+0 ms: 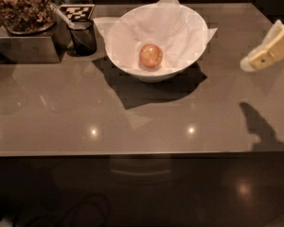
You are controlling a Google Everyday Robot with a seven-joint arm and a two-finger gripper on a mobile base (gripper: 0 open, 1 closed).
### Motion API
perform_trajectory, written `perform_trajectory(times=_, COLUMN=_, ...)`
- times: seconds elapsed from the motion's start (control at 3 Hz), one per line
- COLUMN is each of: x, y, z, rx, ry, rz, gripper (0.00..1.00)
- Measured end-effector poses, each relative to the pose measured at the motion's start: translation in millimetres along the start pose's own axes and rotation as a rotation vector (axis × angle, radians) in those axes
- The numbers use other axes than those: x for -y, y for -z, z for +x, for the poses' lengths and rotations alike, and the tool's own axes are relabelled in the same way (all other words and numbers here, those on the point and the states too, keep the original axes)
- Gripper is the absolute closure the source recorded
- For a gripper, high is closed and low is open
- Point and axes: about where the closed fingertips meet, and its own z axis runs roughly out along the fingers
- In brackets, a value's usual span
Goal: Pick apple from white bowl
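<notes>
Nearest me, the glossy brown table [61, 126] runs right across, a few ceiling lights glinting off its front strip; over on the right a dark, slanted shadow [258, 124] lies on the surface; just above and beyond that shadow hangs the gripper [267, 53], cream and yellow, tilted, up in the air at the right edge, touching nothing; whether it is spread or pressed together I cannot tell from here, and it is well apart from the bowl.

Further back, middle of the table, there is the white bowl [151, 74], wide and flaring, throwing a big shadow toward me; crumpled white paper [180, 32] lines it and pokes out past the rim at the back and on both sides; and there is the apple [151, 56], orange-yellow and shiny, sitting on the paper at the bottom of the bowl, alone.

Left of the bowl, just beside it, a small dark cup [83, 37]; left again a metal box [21, 48] with a heap of brown snacks [21, 8] on top; behind the cup, a black-and-white checkered marker [78, 11].
</notes>
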Motion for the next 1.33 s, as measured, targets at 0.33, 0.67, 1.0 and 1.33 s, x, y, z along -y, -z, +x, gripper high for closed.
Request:
perform_trajectory(times=0.33, x=44.3, y=-9.6, z=-24.1, rx=0.119, ry=-0.022, rz=0.049, gripper=0.00)
perform_trajectory(times=0.67, x=49.3, y=-5.3, z=-31.9, rx=0.131, ry=-0.010, rz=0.060, gripper=0.19)
perform_trajectory(times=1.0, x=49.2, y=-5.4, z=-32.0, rx=0.131, ry=-0.010, rz=0.060, gripper=0.42)
perform_trajectory(times=1.33, x=48.5, y=-34.6, z=-34.0, rx=0.184, ry=-0.031, rz=0.022, gripper=0.52)
